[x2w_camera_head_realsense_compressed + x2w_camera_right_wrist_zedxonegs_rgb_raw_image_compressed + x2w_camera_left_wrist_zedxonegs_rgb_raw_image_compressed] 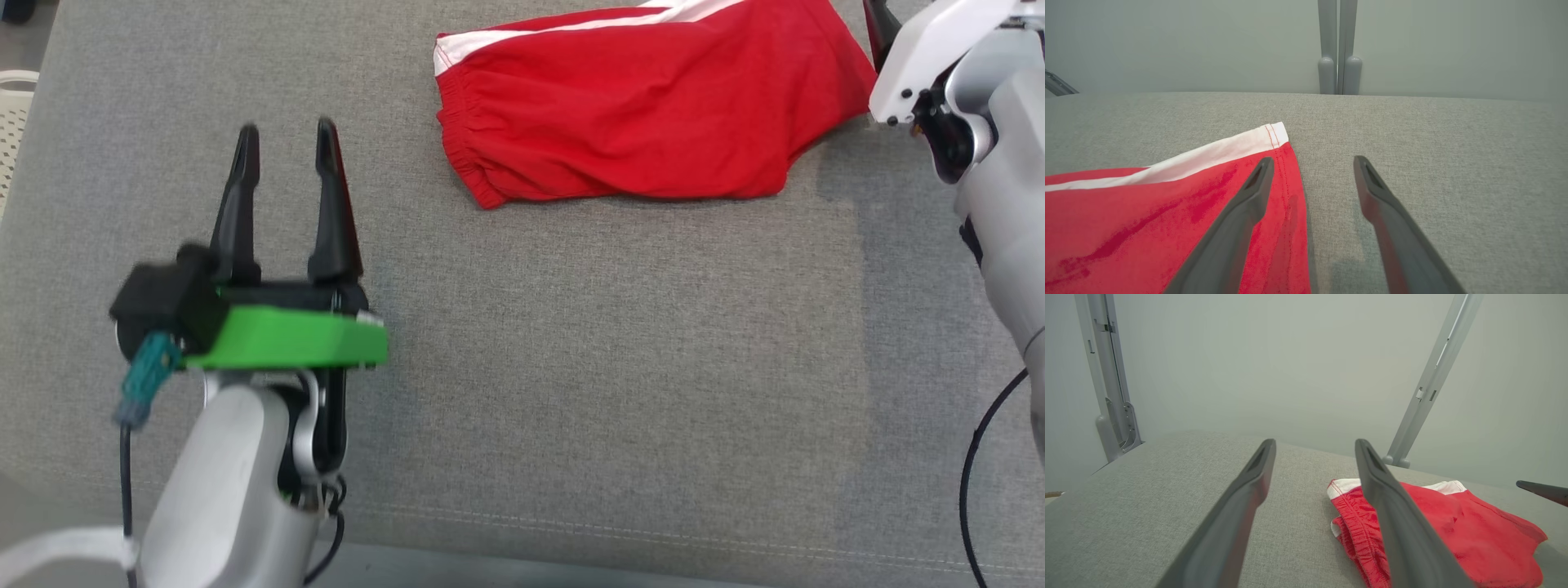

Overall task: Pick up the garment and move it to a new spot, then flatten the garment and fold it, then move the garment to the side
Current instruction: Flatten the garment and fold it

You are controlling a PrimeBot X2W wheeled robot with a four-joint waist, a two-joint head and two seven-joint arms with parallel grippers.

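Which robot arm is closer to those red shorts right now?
Right. The right gripper is at the right edge of the red shorts, one finger above the hem. The left gripper is apart, over the grey surface left of them.

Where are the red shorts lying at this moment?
In the head view the red shorts lie at the upper middle of the grey fabric surface, their right edge by the right gripper, apart from the left gripper.

The soft cloth garment (645,122) is bright red with a white band along one edge, stitched in red. The woven fabric surface (571,367) is speckled pale grey. The left gripper (286,129) has black fingers (237,204) and a bright green flat plate (286,339)
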